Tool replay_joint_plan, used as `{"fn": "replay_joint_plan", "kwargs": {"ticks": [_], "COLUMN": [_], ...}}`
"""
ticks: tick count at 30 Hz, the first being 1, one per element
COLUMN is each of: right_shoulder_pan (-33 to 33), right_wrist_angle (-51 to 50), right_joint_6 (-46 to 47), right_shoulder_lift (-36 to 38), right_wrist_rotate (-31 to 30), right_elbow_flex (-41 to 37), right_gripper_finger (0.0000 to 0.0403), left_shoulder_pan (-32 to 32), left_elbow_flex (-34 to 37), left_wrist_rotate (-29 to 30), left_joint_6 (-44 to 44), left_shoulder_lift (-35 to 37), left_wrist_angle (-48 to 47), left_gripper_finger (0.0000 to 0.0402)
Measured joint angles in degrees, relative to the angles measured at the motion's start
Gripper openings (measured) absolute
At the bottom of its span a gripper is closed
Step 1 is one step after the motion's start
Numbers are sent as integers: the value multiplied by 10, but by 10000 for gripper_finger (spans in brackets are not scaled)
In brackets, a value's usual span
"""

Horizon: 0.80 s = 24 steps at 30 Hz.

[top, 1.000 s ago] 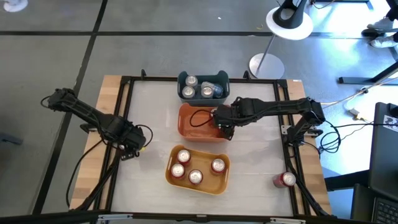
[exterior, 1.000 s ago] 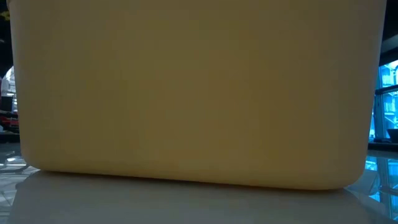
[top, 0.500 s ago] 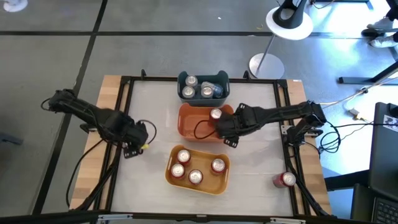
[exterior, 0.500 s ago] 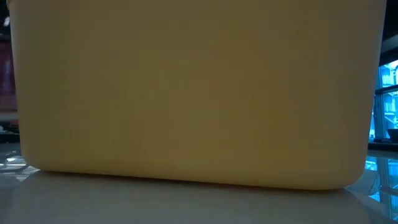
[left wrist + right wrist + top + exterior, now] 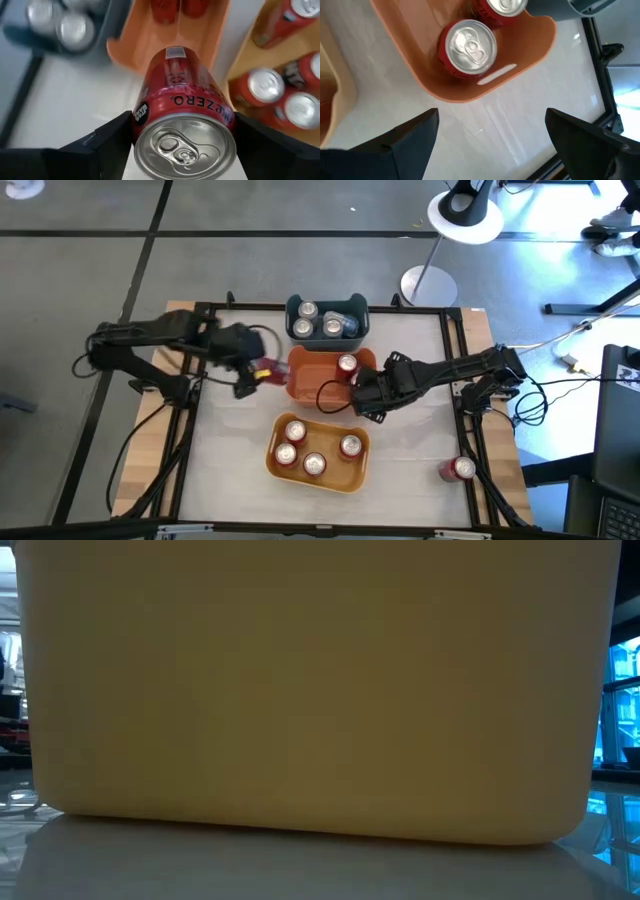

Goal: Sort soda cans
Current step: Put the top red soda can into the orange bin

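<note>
Item: red can (image 5: 182, 115), gripped in my left jaws beside the orange bin (image 5: 305, 365).
My right jaws gape empty above the worktop (image 5: 420, 435).

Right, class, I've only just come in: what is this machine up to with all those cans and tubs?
A two-armed robot is sorting soda cans into tubs. The left pincer holds a red can on its side, close to the orange tub's left rim. The right pincer stands open and empty just outside that tub, where two red cans show. The yellow tub holds four red cans, the dark tub several silver ones. One red can lies loose near the table's right edge.
</note>
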<state>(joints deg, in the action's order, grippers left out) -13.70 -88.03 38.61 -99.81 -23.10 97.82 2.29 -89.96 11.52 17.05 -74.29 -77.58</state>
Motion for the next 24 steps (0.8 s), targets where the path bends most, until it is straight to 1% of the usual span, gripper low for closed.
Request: {"fn": "replay_joint_plan", "kwargs": {"ticks": [5, 9, 12, 15, 17, 24], "right_shoulder_pan": [-6, -10, -10, -9, -9, 3], "right_wrist_angle": [-6, -16, -20, -20, -20, -20], "right_joint_6": [7, 10, 10, -1, -15, -41], "right_shoulder_lift": [0, 0, 0, 0, 0, 0], "right_wrist_rotate": [-3, -3, -12, -23, -29, -41], "right_elbow_flex": [0, 0, 0, 0, 0, 0], "right_gripper_finger": [363, 363, 363, 363, 363, 363], "left_shoulder_pan": [-46, -81, -104, -119, -125, -136], "left_elbow_flex": [-77, -140, -171, -182, -185, -184], "left_wrist_rotate": [-13, -37, -38, -40, -56, -64], "left_joint_6": [-112, -163, -191, -218, -235, -240], "left_shoulder_lift": [-120, -204, -255, -293, -307, -352], "left_wrist_angle": [3, -3, -12, -11, -3, 6], "left_gripper_finger": [289, 289, 289, 289, 289, 290]}}
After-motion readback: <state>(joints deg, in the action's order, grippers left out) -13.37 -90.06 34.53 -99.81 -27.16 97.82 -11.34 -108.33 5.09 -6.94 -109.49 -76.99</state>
